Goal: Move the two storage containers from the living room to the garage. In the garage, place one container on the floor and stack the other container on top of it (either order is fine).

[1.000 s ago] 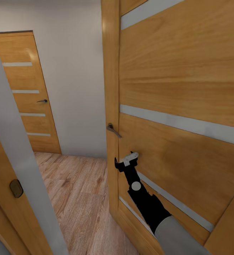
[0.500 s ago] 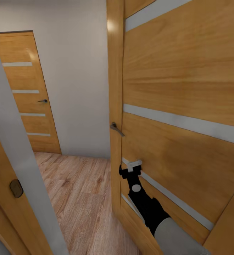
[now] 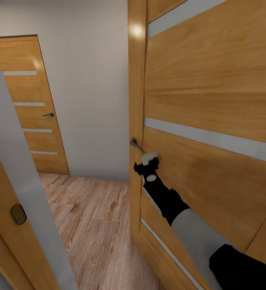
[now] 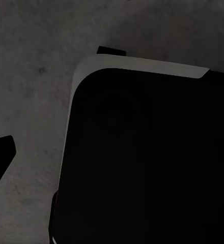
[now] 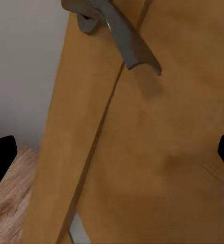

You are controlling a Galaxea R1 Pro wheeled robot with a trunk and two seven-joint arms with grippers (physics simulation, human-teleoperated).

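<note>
One door (image 3: 209,88), stiff, hinged; lever handle (image 3: 136,145) best hold. Right claw (image 3: 150,160) spread, empty, just below handle.

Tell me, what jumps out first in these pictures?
A big wooden door fills the right side, close up. The robot's right gripper reaches up to just under its grey handle, jaws open and empty. Across the plank floor, a second wooden door stands shut in the far wall.
</note>
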